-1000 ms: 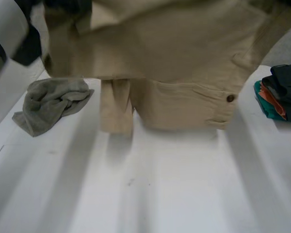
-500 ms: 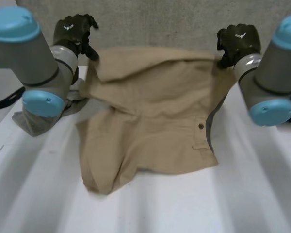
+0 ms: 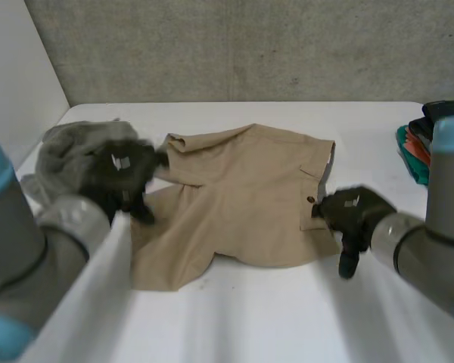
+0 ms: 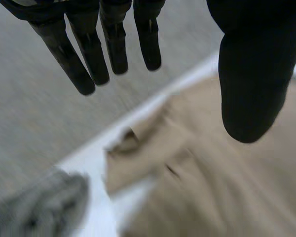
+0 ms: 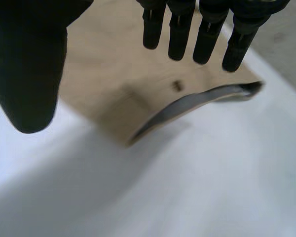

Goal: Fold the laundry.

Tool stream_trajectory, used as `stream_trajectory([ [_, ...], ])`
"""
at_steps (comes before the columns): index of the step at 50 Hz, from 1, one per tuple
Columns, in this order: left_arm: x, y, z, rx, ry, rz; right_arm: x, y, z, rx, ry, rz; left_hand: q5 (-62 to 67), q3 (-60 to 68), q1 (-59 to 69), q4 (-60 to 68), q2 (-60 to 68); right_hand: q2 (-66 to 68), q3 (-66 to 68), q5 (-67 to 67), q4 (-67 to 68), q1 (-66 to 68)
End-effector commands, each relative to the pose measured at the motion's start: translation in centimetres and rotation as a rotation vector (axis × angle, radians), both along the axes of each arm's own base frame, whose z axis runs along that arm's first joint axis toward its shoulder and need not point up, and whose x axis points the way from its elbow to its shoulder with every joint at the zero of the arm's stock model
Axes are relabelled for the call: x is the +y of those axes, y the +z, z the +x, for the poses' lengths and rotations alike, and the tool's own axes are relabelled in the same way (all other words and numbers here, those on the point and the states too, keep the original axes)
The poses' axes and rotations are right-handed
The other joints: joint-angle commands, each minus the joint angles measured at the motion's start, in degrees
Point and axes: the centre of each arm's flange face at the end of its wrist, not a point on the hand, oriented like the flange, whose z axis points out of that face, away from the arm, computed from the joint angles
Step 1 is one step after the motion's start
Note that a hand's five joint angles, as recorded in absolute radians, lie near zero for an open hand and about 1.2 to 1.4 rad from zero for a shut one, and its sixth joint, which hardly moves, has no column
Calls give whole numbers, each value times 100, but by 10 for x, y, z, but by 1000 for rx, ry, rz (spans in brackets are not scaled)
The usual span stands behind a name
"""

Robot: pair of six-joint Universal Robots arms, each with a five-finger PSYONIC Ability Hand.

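Shorts lie spread on the tabletop. The left hand and right hand at their sides are released, holding nothing. The right wrist view shows a button near the fingertips.

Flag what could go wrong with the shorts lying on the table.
The beige shorts lie rumpled, a corner turned over by the left hand: folding now may trap creases.
The grey cloth sits right beside that hand and could get grabbed too.
Near the right hand, the shorts' edge arches up, so a fold may skew.
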Motion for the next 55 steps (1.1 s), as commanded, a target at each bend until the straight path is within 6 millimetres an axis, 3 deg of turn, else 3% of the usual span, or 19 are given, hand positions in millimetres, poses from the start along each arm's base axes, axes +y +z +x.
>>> stream_trajectory([
  [1,46,-57,17,-160,-45,186,15,-41,3,-10,92,-62,933,964,850,939,926,697,635,598,659,665],
  [4,49,-68,20,-185,-43,222,16,-52,5,-1,119,-108,916,947,833,922,909,697,635,598,659,665],
  [12,36,-88,19,-218,-9,238,7,-82,16,-3,159,-196,865,897,783,872,858,1335,1273,1235,1297,1302],
  [18,30,-97,15,-263,-17,200,-2,-88,20,-11,156,-244,999,1031,917,1006,992,2394,2332,2294,2355,2361],
  [25,25,-106,6,-338,-61,119,-13,-91,22,-24,133,-307,4057,4088,3974,4063,4050,3354,3292,3254,3315,3321],
  [26,23,-106,6,-343,-59,100,-15,-91,22,-21,125,-316,5227,5258,5144,5233,5220,3971,3909,3871,3933,3939],
  [29,21,-105,6,-347,-47,79,-18,-92,20,-10,107,-319,5355,5386,5272,5361,5348,5318,5256,5218,5279,5285],
  [30,21,-103,7,-345,-35,74,-20,-90,19,-9,95,-323,5355,5386,5272,5361,5348,6041,5979,5942,6003,6009],
  [33,23,-96,8,-335,-18,61,-20,-87,17,-9,81,-324,5355,5386,5272,5361,5348,6048,5987,5949,6010,6016],
  [37,32,-72,11,-289,-6,15,-18,-69,13,-20,66,-324,5355,5386,5272,5361,5348,6048,5987,5949,6010,6016],
  [40,45,-43,15,-236,-10,-11,-4,-43,1,22,62,-247,5355,5386,5272,5361,5348,6048,5987,5949,6010,6016],
  [44,68,-27,25,-263,-54,60,18,-14,-21,140,79,-96,5355,5386,5272,5361,5348,6048,5987,5949,6010,6016],
  [48,96,-24,35,-319,-126,222,45,4,-45,247,126,125,5355,5386,5272,5361,5348,6048,5987,5949,6010,6016],
  [52,118,-29,39,-383,-211,380,52,7,-49,282,246,217,5355,5386,5272,5361,5348,6048,5987,5949,6010,6016],
  [55,109,-34,30,-389,-233,383,43,2,-44,290,296,187,5355,5386,5272,5361,5348,6048,5987,5949,6010,6016],
])
